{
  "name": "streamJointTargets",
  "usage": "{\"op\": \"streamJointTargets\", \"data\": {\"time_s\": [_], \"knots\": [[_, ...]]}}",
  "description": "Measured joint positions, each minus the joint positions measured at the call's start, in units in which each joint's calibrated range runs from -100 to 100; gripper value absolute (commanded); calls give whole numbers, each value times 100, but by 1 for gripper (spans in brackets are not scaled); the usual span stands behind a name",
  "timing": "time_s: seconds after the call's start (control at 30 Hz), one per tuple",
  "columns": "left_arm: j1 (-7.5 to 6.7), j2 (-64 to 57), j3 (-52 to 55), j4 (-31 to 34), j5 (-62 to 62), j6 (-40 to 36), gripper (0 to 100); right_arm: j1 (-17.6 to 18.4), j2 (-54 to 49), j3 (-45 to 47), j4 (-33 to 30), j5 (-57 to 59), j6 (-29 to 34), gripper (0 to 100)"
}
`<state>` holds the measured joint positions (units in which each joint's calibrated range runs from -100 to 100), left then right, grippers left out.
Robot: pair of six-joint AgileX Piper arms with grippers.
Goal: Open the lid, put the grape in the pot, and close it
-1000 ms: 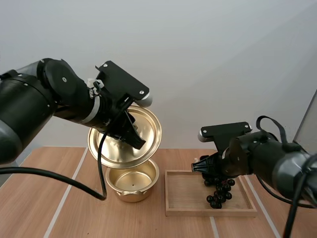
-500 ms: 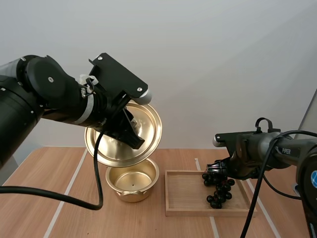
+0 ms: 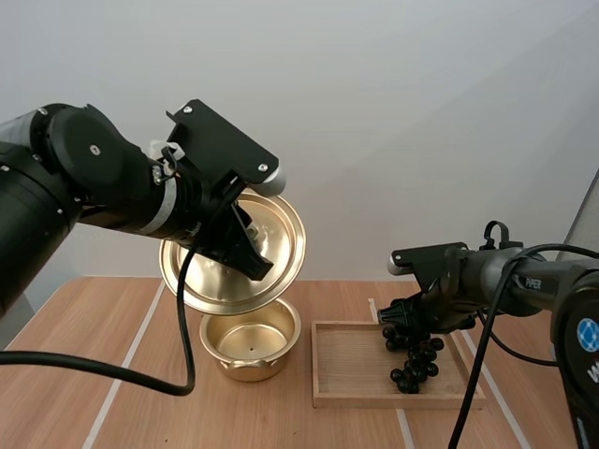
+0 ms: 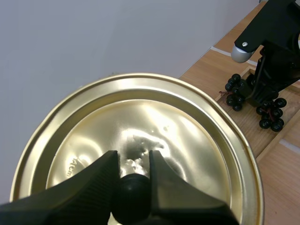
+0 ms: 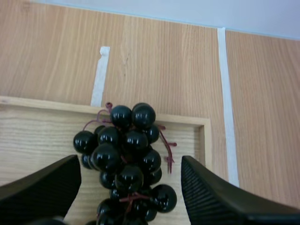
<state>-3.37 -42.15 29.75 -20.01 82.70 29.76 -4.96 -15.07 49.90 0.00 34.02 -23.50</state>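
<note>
My left gripper (image 3: 251, 260) is shut on the black knob (image 4: 133, 197) of the gold lid (image 3: 220, 281), holding it tilted in the air above the open gold pot (image 3: 251, 341). In the left wrist view my gripper (image 4: 132, 160) pinches the knob against the lid (image 4: 154, 126). The bunch of dark grapes (image 3: 413, 358) lies in the wooden tray (image 3: 351, 369) to the right of the pot. My right gripper (image 3: 404, 325) hangs low over the bunch's top. In the right wrist view it (image 5: 129, 187) is open, with a finger on either side of the grapes (image 5: 124, 152).
The tray (image 5: 42, 131) sits on a wooden table marked with white tape lines (image 5: 226, 93). The pot's inside is bare. From the left wrist view the right arm stands over the grapes (image 4: 267, 115) in the tray (image 4: 253, 138).
The left arm lifted the lid a little higher and then held still. The right gripper came down lower over the grapes, which stayed in the tray.
</note>
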Motion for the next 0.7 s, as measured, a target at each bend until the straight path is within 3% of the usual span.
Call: {"op": "streamJointTargets", "data": {"time_s": [0.5, 0.53, 0.57, 0.6, 0.67, 0.7], "knots": [[0, 0, 0, 0, -73, -72, 0, 0, 1394, -27, 45, -1010, -94, 100], [0, 0, 0, 0, -73, -72, 0, 0, 1424, -27, 45, -1010, -94, 95], [0, 0, 0, 0, -73, -72, 0, 0, 1434, -27, 45, -1010, -94, 69], [0, 0, 0, 0, -73, -72, 0, 0, 1434, -27, 45, -1010, -94, 55], [0, 0, 0, 0, -73, -80, 0, 7, 1449, -27, 62, -986, -94, 6], [0, 0, 0, 0, -73, -80, 0, 23, 1449, -27, 114, -949, -94, 0]]}}
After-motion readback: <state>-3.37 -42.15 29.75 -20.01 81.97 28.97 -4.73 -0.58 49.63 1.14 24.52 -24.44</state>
